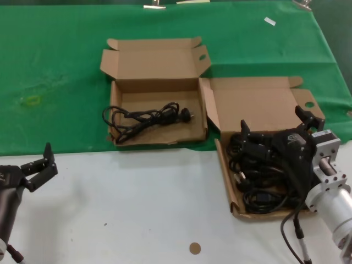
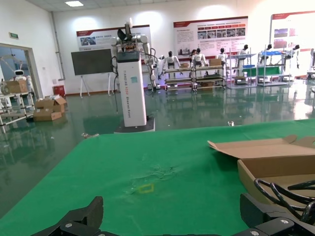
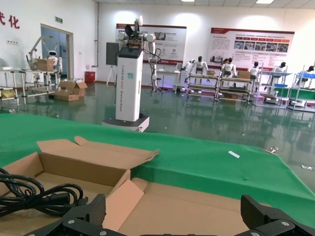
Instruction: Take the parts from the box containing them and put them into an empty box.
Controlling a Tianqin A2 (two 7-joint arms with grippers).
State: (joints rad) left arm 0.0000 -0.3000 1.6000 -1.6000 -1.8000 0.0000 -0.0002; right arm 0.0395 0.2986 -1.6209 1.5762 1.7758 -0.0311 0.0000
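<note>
The box of parts lies at the right, lid open, with a pile of several black power cords in it. My right gripper is open and hangs over the far end of that pile, holding nothing; in the right wrist view its fingers frame the box's lid. The other box lies at the centre left and holds one coiled cord, which also shows in the right wrist view and the left wrist view. My left gripper is open and empty, parked at the near left.
A green cloth covers the far half of the table and the near half is white. A small brown disc lies near the front edge. A white tag lies on the cloth at the far right.
</note>
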